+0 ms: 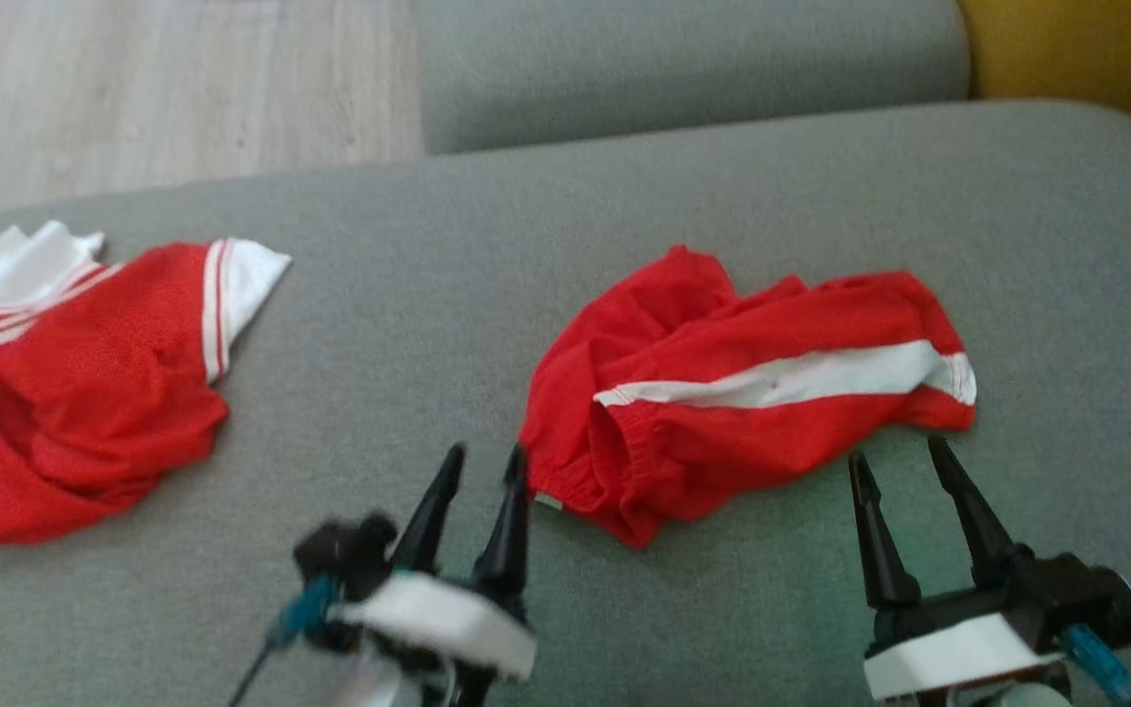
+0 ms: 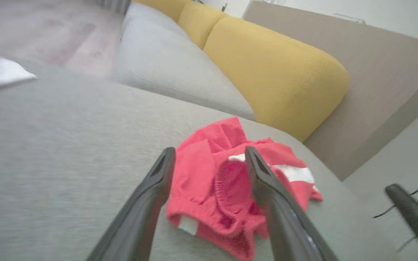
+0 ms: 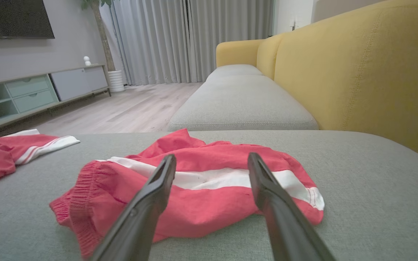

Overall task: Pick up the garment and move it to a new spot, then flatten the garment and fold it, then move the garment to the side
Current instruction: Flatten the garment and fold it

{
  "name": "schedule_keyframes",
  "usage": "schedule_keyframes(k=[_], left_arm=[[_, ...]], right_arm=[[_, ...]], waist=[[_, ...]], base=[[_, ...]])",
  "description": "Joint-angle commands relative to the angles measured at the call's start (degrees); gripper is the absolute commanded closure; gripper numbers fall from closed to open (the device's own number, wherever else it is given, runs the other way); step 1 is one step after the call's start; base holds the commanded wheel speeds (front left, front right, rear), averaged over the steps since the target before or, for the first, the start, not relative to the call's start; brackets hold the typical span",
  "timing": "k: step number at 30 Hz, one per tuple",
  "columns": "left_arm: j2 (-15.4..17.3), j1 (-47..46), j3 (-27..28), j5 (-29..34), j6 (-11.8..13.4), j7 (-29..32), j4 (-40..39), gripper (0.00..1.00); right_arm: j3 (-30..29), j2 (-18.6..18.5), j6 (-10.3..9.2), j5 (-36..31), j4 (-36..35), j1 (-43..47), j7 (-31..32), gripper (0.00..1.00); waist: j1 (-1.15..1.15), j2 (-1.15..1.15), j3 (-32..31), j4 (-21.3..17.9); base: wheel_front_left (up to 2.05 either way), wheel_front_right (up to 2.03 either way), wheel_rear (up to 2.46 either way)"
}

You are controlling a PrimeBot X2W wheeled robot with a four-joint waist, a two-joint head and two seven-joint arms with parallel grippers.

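Spread open and empty, the left tool point(image 1: 487, 454) and right tool point(image 1: 896, 450) are hovering just short of the shorts point(image 1: 703, 447), probably preparing to pinch the near edge for the pick-up.

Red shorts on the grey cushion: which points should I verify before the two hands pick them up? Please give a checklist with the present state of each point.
1. The left hand is open: ok, clearly spread.
2. The right hand is open: ok, clearly spread.
3. Both hands are at the near edge of the red shorts: ok, left at the waistband, right at the striped end.
4. The left hand already touches the waistband: cannot tell.
5. The shorts lie flat: not ok, crumpled.
6. The second red garment is apart from the shorts: ok, bare grey cushion lies between.
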Motion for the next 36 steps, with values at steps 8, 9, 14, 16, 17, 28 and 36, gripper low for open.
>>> schedule_keyframes(k=[8, 9, 14, 16, 17, 28, 36], left_arm=[[-0.63, -13.56, -7.18, -26.99, 1.44, 10.71, -1.31, 0.0], [-0.63, -14.41, -7.65, -29.62, 2.32, 11.62, -0.98, 0.0], [-0.63, -17.94, -7.67, -39.11, 5.27, 12.42, 0.51, 0.0], [-0.63, -18.73, -7.07, -42.91, 5.35, 12.04, 1.07, 0.0], [-0.63, -19.05, -6.79, -44.71, 5.37, 11.93, 1.4, 0.0], [-0.63, -21.65, -6.93, -51.93, 4.47, 11.71, 4.56, 1.0], [2.69, -23.42, -12.71, -41.75, 2.81, 8.52, 5.56, 1.0]], right_arm=[[2.61, -0.82, 0.39, -1.62, -2.25, -5.53, -0.22, 0.0], [2.75, -0.86, 0.39, -1.72, -2.32, -5.69, -0.22, 0.0], [3.03, -0.98, 0.39, -1.83, -2.49, -6.31, -0.22, 0.0], [2.96, -1.0, 0.39, -1.86, -2.48, -6.35, -0.22, 0.0], [2.93, -0.99, 0.39, -1.87, -2.43, -6.35, -0.22, 0.0], [2.65, -0.92, 0.39, -2.01, -2.56, -6.44, -0.22, 0.0], [1.82, -0.63, 0.39, -0.53, -2.29, -6.56, -0.22, 0.0]], waist=[[-0.01, 0.0, 4.99, -3.05], [-0.01, 0.0, 5.23, -3.42], [-0.01, 0.0, 6.49, -5.24], [-0.01, 0.0, 6.77, -5.82], [-0.01, 0.0, 6.82, -6.05], [-0.01, 0.0, 7.04, -6.99], [-0.01, 0.0, 7.25, -4.78]], base=[[0.0, 0.0, 0.0], [0.0, 0.0, 0.0], [0.0, 0.0, 0.0], [0.0, 0.0, 0.0], [0.0, 0.0, 0.0], [0.0, 0.0, 0.0], [0.0, 0.0, 0.0]])
